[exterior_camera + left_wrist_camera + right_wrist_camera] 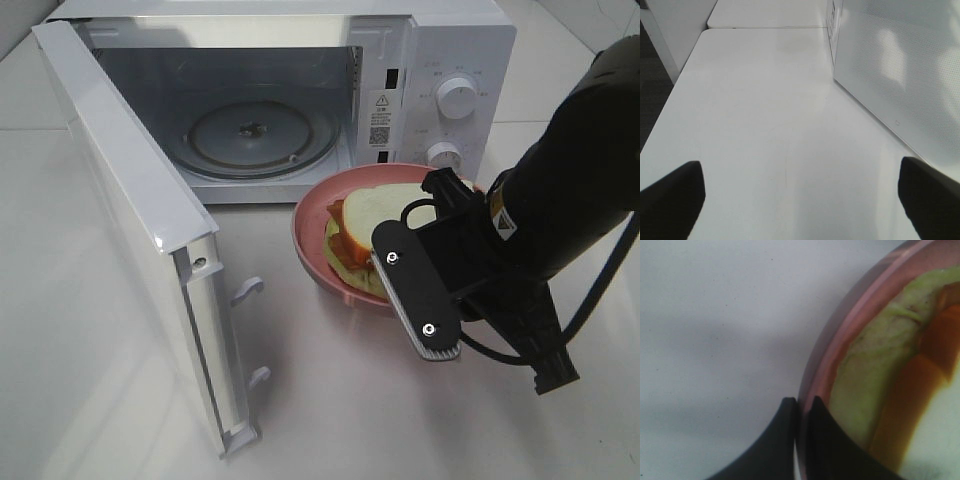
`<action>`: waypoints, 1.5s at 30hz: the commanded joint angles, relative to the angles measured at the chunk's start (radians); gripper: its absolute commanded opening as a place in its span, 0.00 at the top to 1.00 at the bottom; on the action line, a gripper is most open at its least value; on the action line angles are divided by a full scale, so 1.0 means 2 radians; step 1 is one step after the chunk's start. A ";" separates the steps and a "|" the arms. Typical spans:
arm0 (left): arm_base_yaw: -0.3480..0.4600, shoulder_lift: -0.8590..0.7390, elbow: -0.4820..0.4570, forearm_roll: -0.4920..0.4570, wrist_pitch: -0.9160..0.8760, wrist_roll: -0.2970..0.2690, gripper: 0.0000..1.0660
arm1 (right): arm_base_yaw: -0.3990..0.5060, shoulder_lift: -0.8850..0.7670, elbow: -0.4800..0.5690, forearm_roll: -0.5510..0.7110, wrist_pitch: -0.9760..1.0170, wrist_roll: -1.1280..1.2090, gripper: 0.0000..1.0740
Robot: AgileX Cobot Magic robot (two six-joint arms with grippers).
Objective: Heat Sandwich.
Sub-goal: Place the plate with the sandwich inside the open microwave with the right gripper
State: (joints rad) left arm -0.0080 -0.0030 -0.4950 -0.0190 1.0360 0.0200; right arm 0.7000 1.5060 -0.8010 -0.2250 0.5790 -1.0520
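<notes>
The sandwich [372,215], white bread over orange and green layers, lies on a round pink plate [310,228] held up off the table just in front of the open microwave [445,50]. My right gripper [400,285] is shut on the plate's near rim. In the right wrist view its fingertips [801,407] pinch the pink rim [840,340], with the sandwich [865,405] just inside. My left gripper [800,205] is open and empty above bare table, on the outer side of the microwave door [900,75]. It is out of the exterior high view.
The microwave door [130,220] stands swung out towards the front left. The glass turntable [250,135] inside holds nothing. Two dials [458,98] are on the microwave's right panel. The white table [330,400] stretches in front.
</notes>
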 commanded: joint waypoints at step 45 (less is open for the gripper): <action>0.001 -0.013 0.001 0.002 -0.004 -0.001 0.03 | -0.092 -0.004 -0.042 0.196 -0.035 -0.364 1.00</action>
State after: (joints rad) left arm -0.0080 -0.0030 -0.4950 -0.0190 1.0360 0.0200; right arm 0.5190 1.5070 -0.8690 0.1550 0.5310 -1.7620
